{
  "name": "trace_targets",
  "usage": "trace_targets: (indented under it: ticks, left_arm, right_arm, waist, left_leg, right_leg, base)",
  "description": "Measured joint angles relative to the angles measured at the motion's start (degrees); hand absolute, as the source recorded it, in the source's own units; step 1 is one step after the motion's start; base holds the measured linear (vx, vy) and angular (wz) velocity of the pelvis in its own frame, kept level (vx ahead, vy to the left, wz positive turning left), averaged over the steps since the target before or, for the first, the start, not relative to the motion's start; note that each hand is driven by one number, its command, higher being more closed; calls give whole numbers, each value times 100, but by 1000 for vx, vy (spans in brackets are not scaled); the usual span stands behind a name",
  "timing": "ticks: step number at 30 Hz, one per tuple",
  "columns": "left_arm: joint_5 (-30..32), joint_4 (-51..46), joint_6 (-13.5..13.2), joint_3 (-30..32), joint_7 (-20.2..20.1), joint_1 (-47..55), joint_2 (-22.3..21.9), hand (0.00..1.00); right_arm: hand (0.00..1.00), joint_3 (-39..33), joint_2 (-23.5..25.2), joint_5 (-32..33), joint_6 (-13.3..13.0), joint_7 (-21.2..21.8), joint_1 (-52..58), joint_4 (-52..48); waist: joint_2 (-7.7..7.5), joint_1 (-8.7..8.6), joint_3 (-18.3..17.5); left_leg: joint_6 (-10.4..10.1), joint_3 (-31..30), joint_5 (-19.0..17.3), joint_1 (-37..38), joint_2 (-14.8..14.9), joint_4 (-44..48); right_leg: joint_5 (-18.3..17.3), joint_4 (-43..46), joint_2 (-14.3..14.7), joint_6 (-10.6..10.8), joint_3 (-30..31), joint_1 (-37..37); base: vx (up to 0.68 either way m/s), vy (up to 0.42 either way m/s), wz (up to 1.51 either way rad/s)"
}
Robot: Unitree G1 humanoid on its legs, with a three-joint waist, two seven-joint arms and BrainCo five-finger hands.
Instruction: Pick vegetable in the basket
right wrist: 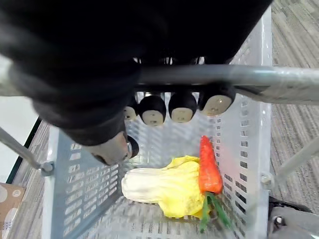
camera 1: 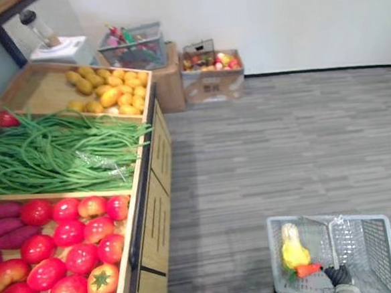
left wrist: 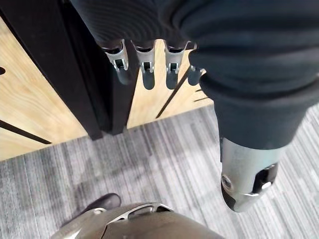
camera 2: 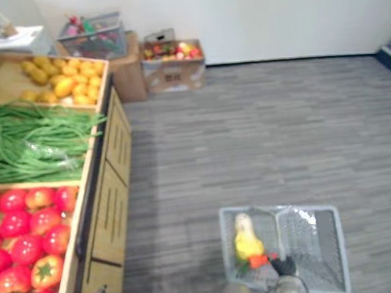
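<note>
Near rim of basket (camera 1: pixel 371 241) cut off by btm edge; right hand (camera 1: pixel 339 275) barely peeks in there. Contents of far crate (camera 1: pixel 133 45) + box (camera 1: pixel 210 63) too small to ID.

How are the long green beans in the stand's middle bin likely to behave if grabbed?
The long green beans are thin, curving strands, so probably floppy, drooping from a grasp. They lie tangled and overlapping, so several would likely lift together or snag.
</note>
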Motion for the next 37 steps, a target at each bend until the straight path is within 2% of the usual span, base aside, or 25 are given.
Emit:
trace_targets:
  ticks: [2,6,7,8,13,14,19,24,27,32,37]
  left_arm:
    - [-1,-52,2,72,-6,78,2,0]
    - [-1,-50,25,176,-18,176,-17,0]
    - [-1,-50,27,175,-14,168,-19,0]
    - [-2,-47,29,177,-8,143,-53,0]
    - [-9,-36,33,181,-8,115,-174,0]
    - [-37,-34,30,208,-15,80,-185,0]
    - [-191,-20,28,423,-41,62,-255,0]
    - [-1028,222,29,797,-142,53,-304,0]
    - [-1248,293,35,876,-254,39,-312,0]
    - [-1456,495,40,1061,-343,-13,-324,0]
    - [-1457,544,41,1046,-462,-71,-307,0]
  right_arm:
    - [100,4,76,-9,-2,1,31,-22]
    - [100,34,85,-13,-5,10,-54,-11]
    - [100,35,81,-13,0,11,-76,15]
    - [100,35,70,-12,7,10,-109,97]
    - [100,22,79,3,88,11,105,172]
    - [100,21,79,38,87,21,160,177]
    - [100,-145,83,366,72,51,226,379]
    - [100,-732,222,1228,12,197,271,635]
    - [100,-1126,376,1630,17,348,281,817]
    - [100,-1516,480,1685,39,399,285,1013]
    - [100,-1543,486,1803,138,404,278,1068]
  waist:
    - [-40,36,-14]
    - [-135,72,-83]
    - [-97,79,-95]
    - [-12,85,-74]
    - [150,71,-134]
    - [150,29,-139]
    - [130,55,-192]
    - [135,38,-198]
    - [139,27,-218]
    - [101,12,-238]
    - [102,4,-237]
  left_leg:
    - [0,35,2,-4,88,8]
    - [-51,194,26,-93,77,7]
    - [-95,231,52,-202,90,-2]
    - [-160,295,96,-241,148,-20]
    - [-317,220,170,-65,357,-151]
    - [-352,127,190,6,385,-181]
    - [-401,-48,219,17,426,-199]
    - [-405,-83,216,209,389,-305]
    - [-406,-81,214,227,355,-341]
    - [-406,1,214,410,338,-399]
    - [-406,4,214,511,336,-402]
  right_leg:
    - [-187,216,91,17,-211,62]
    - [-183,-601,192,131,-170,268]
    - [-78,-968,254,295,-149,316]
    - [62,-1254,335,338,-149,364]
    - [323,-1872,632,195,-251,822]
    - [330,-1963,663,185,-354,952]
    - [393,-2192,726,141,-513,1155]
    - [391,-2199,704,143,-550,1319]
    - [390,-2224,676,144,-543,1333]
    - [394,-2229,671,150,-501,1419]
    - [396,-2233,673,152,-484,1529]
  base:
    - [-20,1,-14]
    - [-33,-55,-27]
    - [-38,-106,-28]
    - [-39,-105,-27]
    - [-3,-114,1]
    - [1,-95,25]
    - [6,-55,21]
    - [5,-1,3]
    - [-11,6,0]
    - [-7,3,-8]
    - [-27,-8,-1]
